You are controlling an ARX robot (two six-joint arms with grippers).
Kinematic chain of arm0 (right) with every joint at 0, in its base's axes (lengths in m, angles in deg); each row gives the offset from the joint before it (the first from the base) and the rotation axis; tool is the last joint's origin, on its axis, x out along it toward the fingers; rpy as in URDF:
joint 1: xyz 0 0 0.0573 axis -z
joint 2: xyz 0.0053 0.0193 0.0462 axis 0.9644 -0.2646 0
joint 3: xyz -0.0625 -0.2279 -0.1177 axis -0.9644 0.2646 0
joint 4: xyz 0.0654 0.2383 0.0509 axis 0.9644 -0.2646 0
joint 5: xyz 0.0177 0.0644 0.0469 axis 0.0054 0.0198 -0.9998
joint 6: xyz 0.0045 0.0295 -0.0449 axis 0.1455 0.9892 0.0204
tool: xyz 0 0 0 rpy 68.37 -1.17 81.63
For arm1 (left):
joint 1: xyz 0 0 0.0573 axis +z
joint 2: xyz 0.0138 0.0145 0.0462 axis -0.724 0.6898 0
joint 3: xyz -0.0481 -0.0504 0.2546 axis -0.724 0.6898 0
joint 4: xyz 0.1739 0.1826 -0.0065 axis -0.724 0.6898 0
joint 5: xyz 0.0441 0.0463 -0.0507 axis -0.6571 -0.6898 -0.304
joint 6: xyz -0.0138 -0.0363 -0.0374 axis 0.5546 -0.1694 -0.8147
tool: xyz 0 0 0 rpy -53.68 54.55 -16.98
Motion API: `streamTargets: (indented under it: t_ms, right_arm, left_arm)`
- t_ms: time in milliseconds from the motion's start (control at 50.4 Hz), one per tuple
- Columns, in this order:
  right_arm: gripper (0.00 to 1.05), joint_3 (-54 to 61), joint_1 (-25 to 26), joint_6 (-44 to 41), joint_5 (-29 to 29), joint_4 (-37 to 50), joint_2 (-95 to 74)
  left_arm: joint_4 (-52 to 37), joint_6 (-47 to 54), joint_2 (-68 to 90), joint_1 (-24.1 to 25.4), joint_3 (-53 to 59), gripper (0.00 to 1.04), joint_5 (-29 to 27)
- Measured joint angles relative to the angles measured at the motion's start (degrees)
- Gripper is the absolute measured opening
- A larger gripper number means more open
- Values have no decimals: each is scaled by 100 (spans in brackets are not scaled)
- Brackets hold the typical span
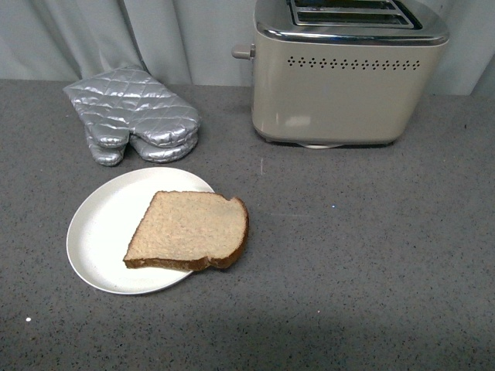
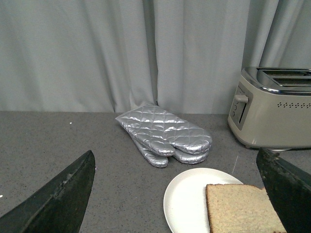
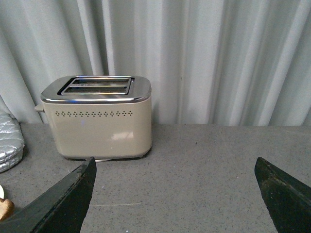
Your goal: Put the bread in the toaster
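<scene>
- Our left gripper [image 2: 175, 154] is spread wide, with nothing between its dark fingers [image 2: 60, 196]. Its camera looks over the plate [image 2: 187, 201] towards the oven mitts [image 2: 165, 133].
- Our right gripper [image 3: 175, 161] is also wide open and holds nothing; it faces the toaster [image 3: 99, 124].
- The bread [image 1: 189, 230] lies flat on the white plate, its rounded crust end reaching past the rim on the toaster's side.
- The toaster stands upright at the back of the grey counter [image 1: 371, 255], well apart from the bread, slots upward, lever knob [image 1: 243, 52] on the mitt side.
- The silver quilted oven mitts lie stacked just behind the plate.
</scene>
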Motion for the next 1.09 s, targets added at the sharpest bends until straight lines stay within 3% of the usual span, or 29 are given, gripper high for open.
streamTargets:
  t_ms: [616, 675, 715, 794, 1013, 1092]
  right_arm:
    - [95, 0, 0, 2, 0, 0, 0]
    - [95, 0, 0, 2, 0, 0, 0]
    - [95, 0, 0, 2, 0, 0, 0]
    - [95, 0, 0, 2, -11, 0, 2]
    - [95, 0, 0, 2, -9, 0, 2]
    - [95, 0, 0, 2, -9, 0, 2]
  left_arm:
    - [0, 0, 0, 0, 0, 98, -2]
    - [365, -203, 168, -125, -122, 98, -452]
    - [949, -664, 739, -245, -376, 98, -1019]
    - [765, -1067, 1744, -136, -431, 98, -1073]
    - [-1377, -1228, 5375, 398, -1012, 98, -400]
    - [-1558, -1209, 6231, 518, -1305, 98, -72]
